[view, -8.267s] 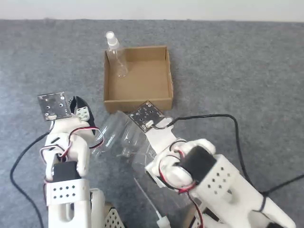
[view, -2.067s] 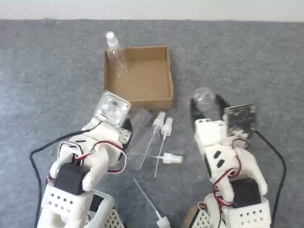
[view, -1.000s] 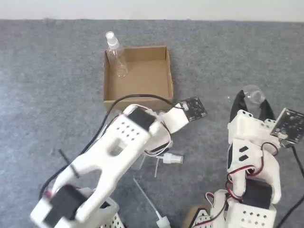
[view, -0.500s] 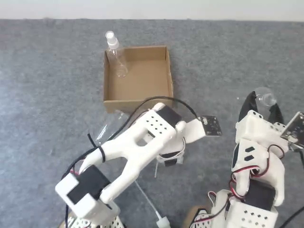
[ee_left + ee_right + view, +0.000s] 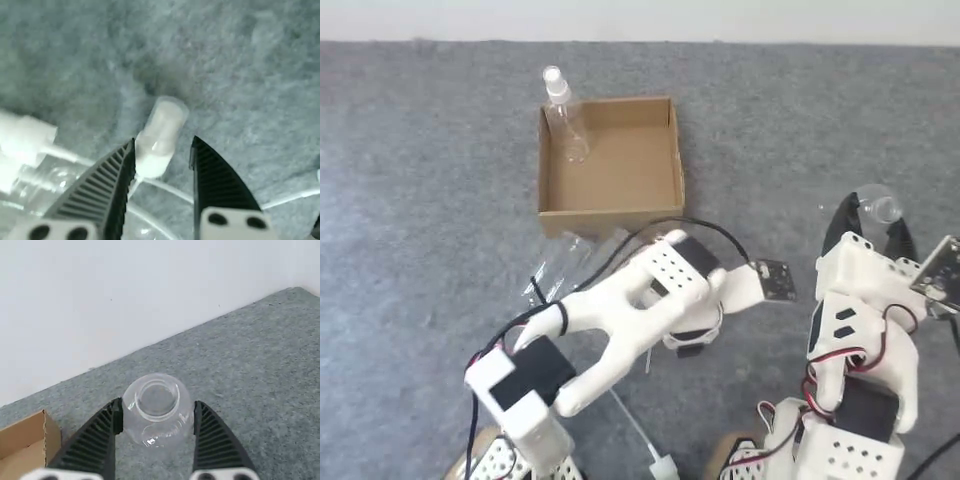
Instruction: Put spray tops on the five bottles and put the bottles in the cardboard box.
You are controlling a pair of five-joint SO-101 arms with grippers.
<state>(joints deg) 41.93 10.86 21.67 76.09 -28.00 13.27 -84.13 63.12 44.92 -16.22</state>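
My left gripper (image 5: 162, 147) is open low over the carpet, its jaws on either side of a white spray top (image 5: 159, 135); one finger (image 5: 120, 175) touches it. A second spray top (image 5: 22, 142) and clear bottle walls lie beside it. My right gripper (image 5: 156, 412) is shut on a clear, uncapped bottle (image 5: 157, 407), held nearly level above the floor at the right (image 5: 876, 207). The cardboard box (image 5: 665, 150) stands at the back. A bottle with a spray top (image 5: 563, 112) leans in its far left corner.
Clear bottles (image 5: 555, 272) lie in front of the box, partly under the left arm (image 5: 640, 300). Another spray top (image 5: 663, 466) with a long tube lies at the near edge. Open grey carpet surrounds the box on both sides.
The left arm has swung across to the right and come down over the spray tops. The right arm carried the clear bottle out to the right and now holds still.
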